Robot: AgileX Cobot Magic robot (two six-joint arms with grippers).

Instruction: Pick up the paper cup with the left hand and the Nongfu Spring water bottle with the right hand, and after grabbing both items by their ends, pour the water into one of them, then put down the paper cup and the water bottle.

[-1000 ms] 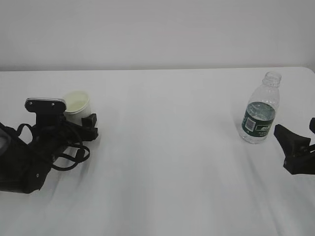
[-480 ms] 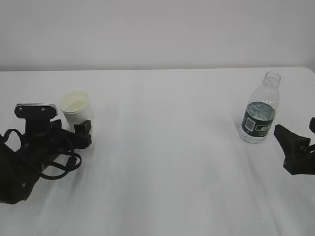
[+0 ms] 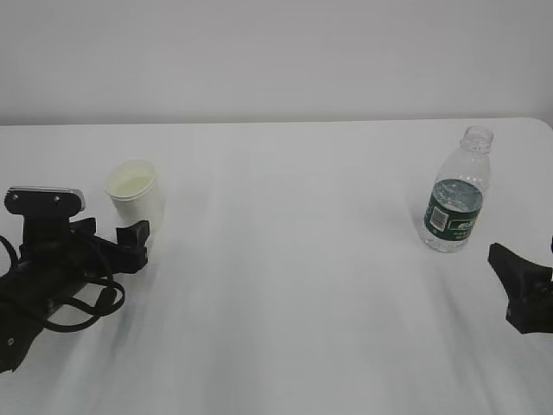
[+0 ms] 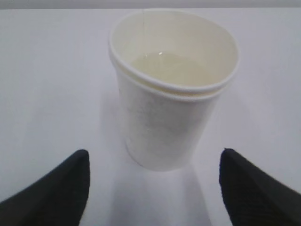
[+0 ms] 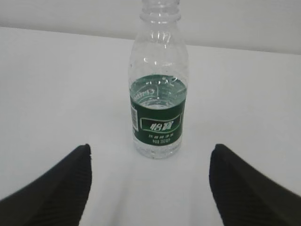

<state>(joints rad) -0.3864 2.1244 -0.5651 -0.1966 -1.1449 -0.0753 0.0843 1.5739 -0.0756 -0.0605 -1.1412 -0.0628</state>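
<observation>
The white paper cup [image 3: 134, 194] stands upright on the left of the table, with clear water [image 4: 165, 69] in its bottom. My left gripper [image 3: 128, 237] is open just in front of the cup. Its black fingers [image 4: 66, 188] stop short of the cup's base [image 4: 162, 141] without touching it. The capless Nongfu Spring water bottle [image 3: 456, 194] stands upright on the right, green label [image 5: 157, 123] facing me. My right gripper [image 3: 525, 285] is open and empty, short of the bottle. In the right wrist view the bottle [image 5: 157, 70] stands beyond the fingertips [image 5: 70, 183].
The white table [image 3: 294, 285] ends at a back edge against a pale wall [image 3: 276, 52]. Its right corner lies just behind the bottle. Looping black cables [image 3: 82, 298] hang by my left arm.
My left arm has drawn back toward the lower left, away from the cup, which stays standing. The right gripper has slipped slightly lower and back. The bottle has not moved.
</observation>
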